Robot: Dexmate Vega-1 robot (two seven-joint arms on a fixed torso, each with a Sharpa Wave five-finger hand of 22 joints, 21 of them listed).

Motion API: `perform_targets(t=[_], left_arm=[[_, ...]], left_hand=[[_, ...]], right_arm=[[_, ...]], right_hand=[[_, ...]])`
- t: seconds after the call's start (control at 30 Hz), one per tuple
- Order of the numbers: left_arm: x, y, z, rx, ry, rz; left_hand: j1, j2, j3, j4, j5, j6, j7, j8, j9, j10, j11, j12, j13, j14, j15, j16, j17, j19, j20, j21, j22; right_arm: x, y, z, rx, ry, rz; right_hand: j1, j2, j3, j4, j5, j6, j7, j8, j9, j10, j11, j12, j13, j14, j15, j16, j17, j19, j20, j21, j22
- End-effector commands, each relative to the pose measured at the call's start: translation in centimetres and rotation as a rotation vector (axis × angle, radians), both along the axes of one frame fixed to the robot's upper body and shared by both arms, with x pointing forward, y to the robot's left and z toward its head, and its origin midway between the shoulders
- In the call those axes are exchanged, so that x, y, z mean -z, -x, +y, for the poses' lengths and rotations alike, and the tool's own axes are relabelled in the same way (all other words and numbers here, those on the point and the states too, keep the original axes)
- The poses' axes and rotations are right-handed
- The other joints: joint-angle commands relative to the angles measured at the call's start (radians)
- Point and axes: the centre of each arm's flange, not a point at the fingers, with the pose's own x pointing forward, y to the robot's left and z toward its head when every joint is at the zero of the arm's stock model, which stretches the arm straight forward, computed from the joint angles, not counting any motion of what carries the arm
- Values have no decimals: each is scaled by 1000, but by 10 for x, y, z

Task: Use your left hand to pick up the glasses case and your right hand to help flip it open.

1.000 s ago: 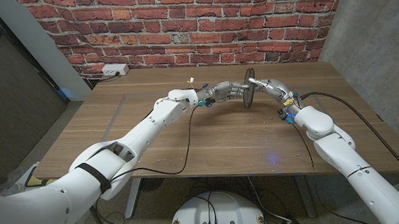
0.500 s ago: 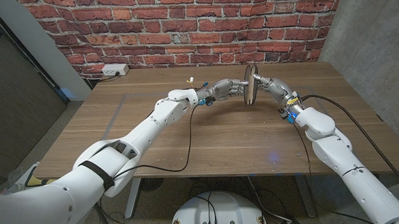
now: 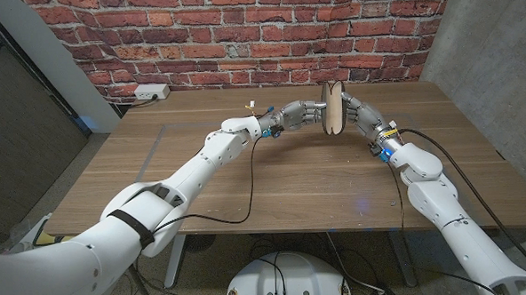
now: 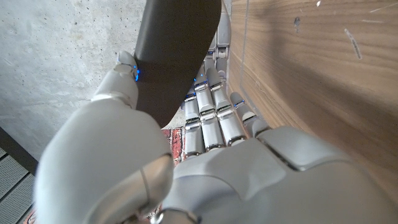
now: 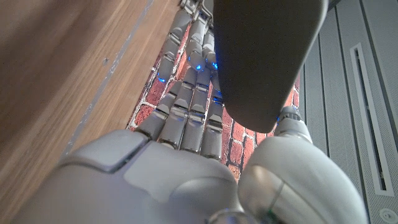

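Note:
Over the far middle of the table, the glasses case (image 3: 333, 109) is held upright between both hands, with a tan face turned to the head camera and a dark rim. My left hand (image 3: 302, 115) grips it from the left side, fingers along one shell. My right hand (image 3: 358, 113) grips it from the right. In the left wrist view the dark case (image 4: 174, 56) sits between thumb and fingers (image 4: 208, 118). The right wrist view shows the dark shell (image 5: 264, 56) pinched between thumb and fingers (image 5: 189, 106). How far the case is parted cannot be told.
A white power strip (image 3: 150, 93) lies at the table's far left corner. A thin black cable (image 3: 247, 188) runs across the wooden table (image 3: 190, 222) towards its front edge. A brick wall stands behind and a grey concrete wall at the right.
The case has risen slightly, shifted right and turned from a thin dark edge-on disc to showing a tan face. Both hands have moved up with it.

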Motion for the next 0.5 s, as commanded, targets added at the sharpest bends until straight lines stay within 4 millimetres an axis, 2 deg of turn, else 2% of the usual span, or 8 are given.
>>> perform_targets(t=[0.03,0.5], left_arm=[[0,3,-4,33,26,-4],[-1,8,-9,84,68,-6]], left_hand=[[150,146,43,43,6,352,-48,8,8,132,-137,1,113,-2,-171,-3,5,-5,2,9,1],[153,146,42,42,6,356,-51,4,8,129,-141,2,114,-3,-172,-5,10,-3,0,14,2]], right_arm=[[3,-8,6,-185,-82,1],[14,-27,16,-431,-212,42]], right_hand=[[18,14,-2,0,5,74,-65,-3,4,102,-96,4,2,13,-111,2,1,8,-1,3,2],[18,13,-9,2,4,78,-65,-10,4,109,-98,1,2,21,-116,1,2,7,-6,5,4]])
